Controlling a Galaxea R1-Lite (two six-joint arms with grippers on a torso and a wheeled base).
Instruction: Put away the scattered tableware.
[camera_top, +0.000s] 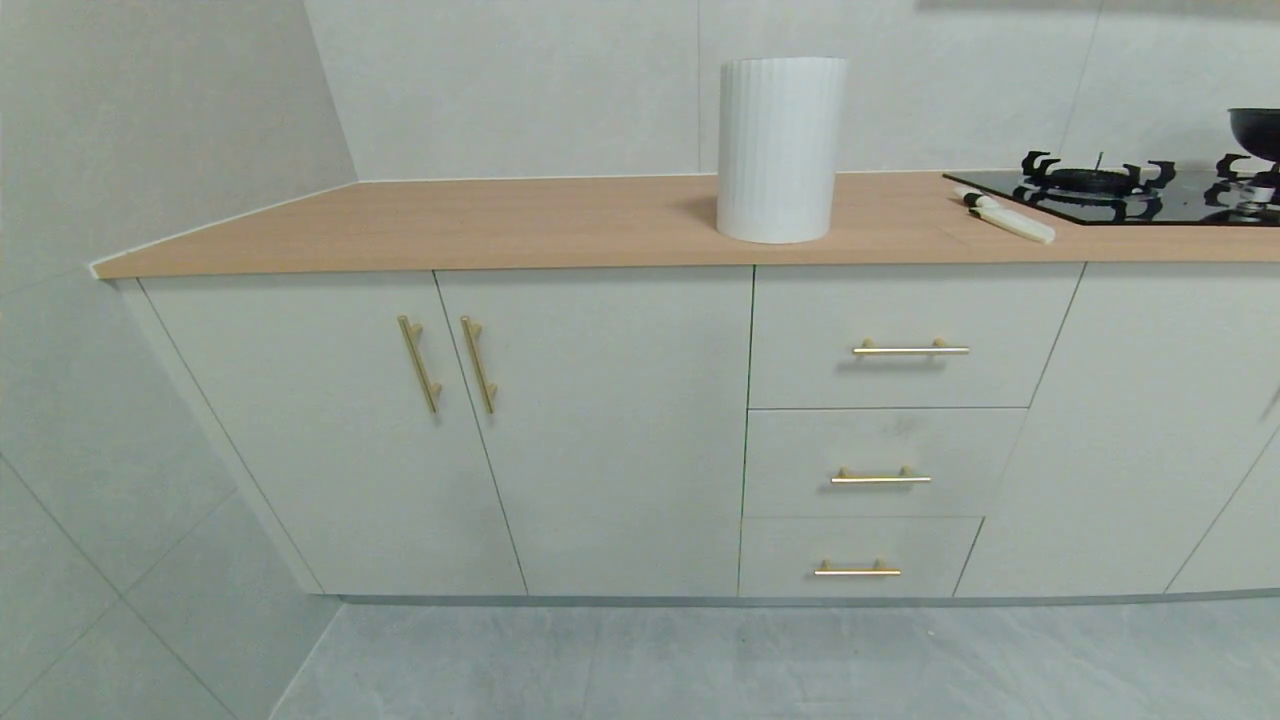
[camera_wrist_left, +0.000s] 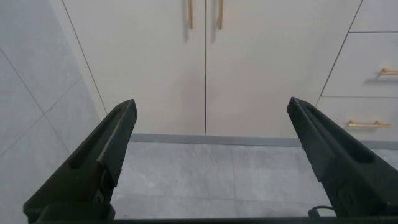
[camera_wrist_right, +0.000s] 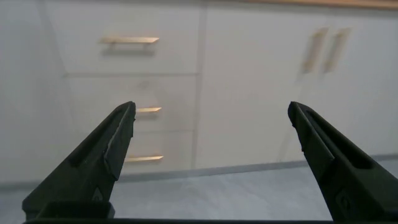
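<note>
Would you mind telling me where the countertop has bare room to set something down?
The widest bare stretch of the countertop runs from the left wall corner to the white ribbed container. A narrower patch lies between that container and the white utensil. The right end is crowded by the gas hob and its black pot.

Pale cabinets (camera_top: 600, 430), wooden countertop (camera_top: 500, 225), grey floor tiles (camera_top: 700, 660)

Soft, even light's coming from above; canister (camera_top: 777, 150) is throwing a faint shadow on counter (camera_top: 500, 225); hob glass (camera_top: 1180, 205) is mirroring its grates (camera_top: 1095, 178); head view's edges are bowing.
</note>
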